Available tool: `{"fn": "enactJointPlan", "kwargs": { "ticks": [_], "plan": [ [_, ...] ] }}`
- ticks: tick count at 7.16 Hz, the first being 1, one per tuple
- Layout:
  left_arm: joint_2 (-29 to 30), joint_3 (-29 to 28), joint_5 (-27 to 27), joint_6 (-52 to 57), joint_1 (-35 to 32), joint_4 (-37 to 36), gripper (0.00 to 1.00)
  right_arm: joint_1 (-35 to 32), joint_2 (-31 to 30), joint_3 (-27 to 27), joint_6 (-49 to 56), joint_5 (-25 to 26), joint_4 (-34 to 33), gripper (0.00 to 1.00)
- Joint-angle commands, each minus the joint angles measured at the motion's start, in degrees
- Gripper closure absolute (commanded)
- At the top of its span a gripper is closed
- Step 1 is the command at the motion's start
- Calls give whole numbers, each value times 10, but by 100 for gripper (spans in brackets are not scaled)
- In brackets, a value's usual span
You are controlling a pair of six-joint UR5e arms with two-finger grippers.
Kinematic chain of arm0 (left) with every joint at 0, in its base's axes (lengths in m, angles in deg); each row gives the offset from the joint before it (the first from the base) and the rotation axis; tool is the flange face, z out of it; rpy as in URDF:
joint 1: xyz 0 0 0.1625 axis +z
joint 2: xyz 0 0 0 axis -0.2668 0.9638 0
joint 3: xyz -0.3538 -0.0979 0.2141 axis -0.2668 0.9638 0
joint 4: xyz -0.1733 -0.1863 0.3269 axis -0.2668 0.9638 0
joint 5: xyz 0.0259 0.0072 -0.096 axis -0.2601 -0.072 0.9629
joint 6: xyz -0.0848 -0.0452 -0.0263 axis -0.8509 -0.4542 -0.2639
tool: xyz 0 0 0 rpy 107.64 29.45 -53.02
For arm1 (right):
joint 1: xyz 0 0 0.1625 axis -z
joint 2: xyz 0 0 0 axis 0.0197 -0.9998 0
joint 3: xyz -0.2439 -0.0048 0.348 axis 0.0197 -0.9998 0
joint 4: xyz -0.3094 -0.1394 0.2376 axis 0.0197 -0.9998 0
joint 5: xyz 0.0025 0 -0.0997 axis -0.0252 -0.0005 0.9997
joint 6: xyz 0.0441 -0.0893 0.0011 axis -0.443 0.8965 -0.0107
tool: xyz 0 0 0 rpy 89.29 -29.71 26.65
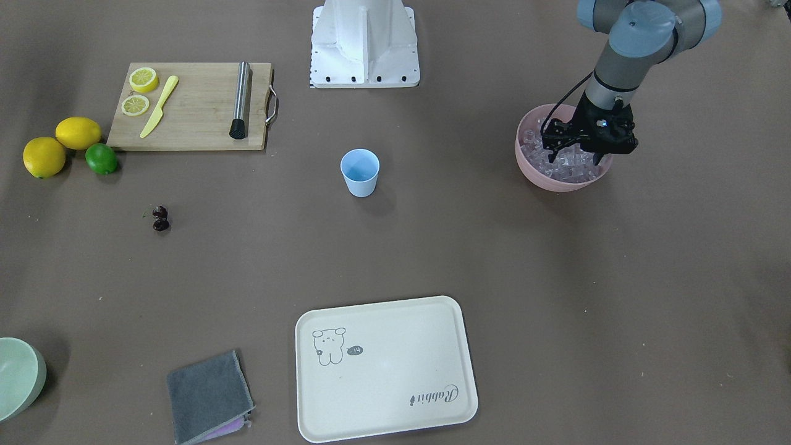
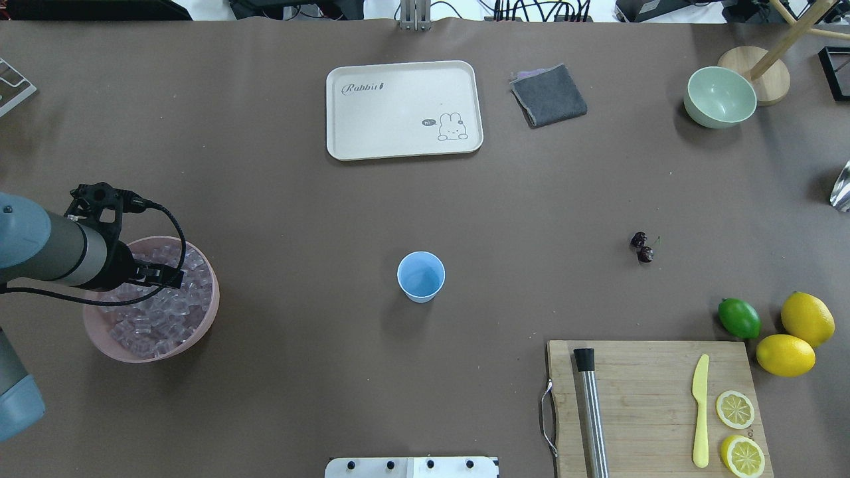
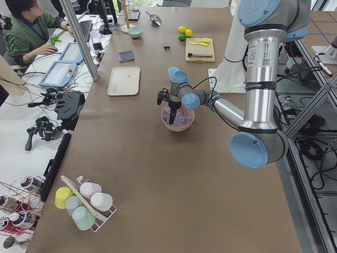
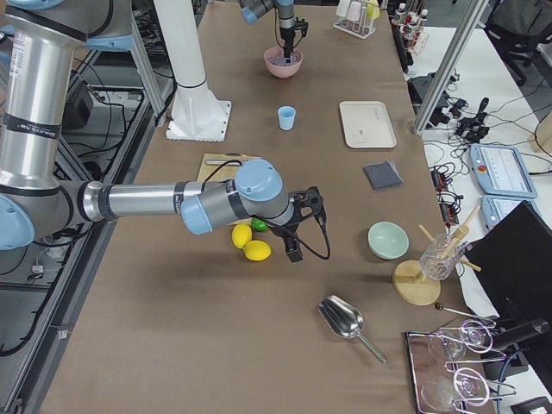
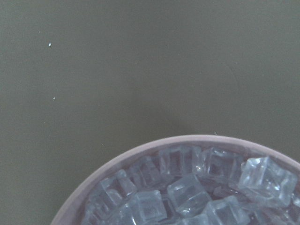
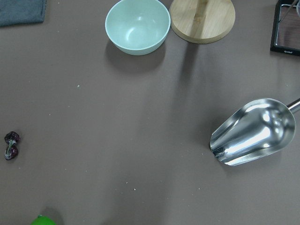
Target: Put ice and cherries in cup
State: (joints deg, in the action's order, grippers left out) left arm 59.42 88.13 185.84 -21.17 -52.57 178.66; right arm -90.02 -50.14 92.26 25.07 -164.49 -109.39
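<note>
The light blue cup (image 1: 359, 173) stands upright and empty mid-table, also in the overhead view (image 2: 421, 276). The cherries (image 1: 160, 218) lie on the table apart from it, also in the overhead view (image 2: 642, 247) and the right wrist view (image 6: 11, 145). The ice (image 1: 571, 170) fills a pink bowl (image 1: 556, 184). My left gripper (image 1: 573, 157) points down into the bowl, its fingers spread among the cubes. The left wrist view shows ice (image 5: 187, 193) close below. My right gripper (image 4: 293, 252) hovers near the lemons; it is open.
A cream tray (image 2: 404, 109) and grey cloth (image 2: 548, 95) lie at the far side. A cutting board (image 2: 654, 405) holds lemon slices, a yellow knife and a metal muddler. Lemons and a lime (image 2: 739, 318) sit beside it. A green bowl (image 6: 137, 24) and a metal scoop (image 6: 253, 132) lie below the right wrist.
</note>
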Motion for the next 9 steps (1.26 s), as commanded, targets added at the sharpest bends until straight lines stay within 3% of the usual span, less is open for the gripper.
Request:
{"fn": "enactJointPlan", "kwargs": {
  "ticks": [1, 3, 6, 9],
  "plan": [
    [1, -2, 0, 0, 9, 0, 15, 0, 0, 0, 0, 0, 0, 0],
    [1, -2, 0, 3, 9, 0, 30, 0, 0, 0, 0, 1, 0, 0],
    [1, 2, 1, 3, 8, -1, 63, 0, 0, 0, 0, 1, 0, 0],
    [1, 5, 5, 4, 2, -1, 76, 0, 0, 0, 0, 1, 0, 0]
  ]
}}
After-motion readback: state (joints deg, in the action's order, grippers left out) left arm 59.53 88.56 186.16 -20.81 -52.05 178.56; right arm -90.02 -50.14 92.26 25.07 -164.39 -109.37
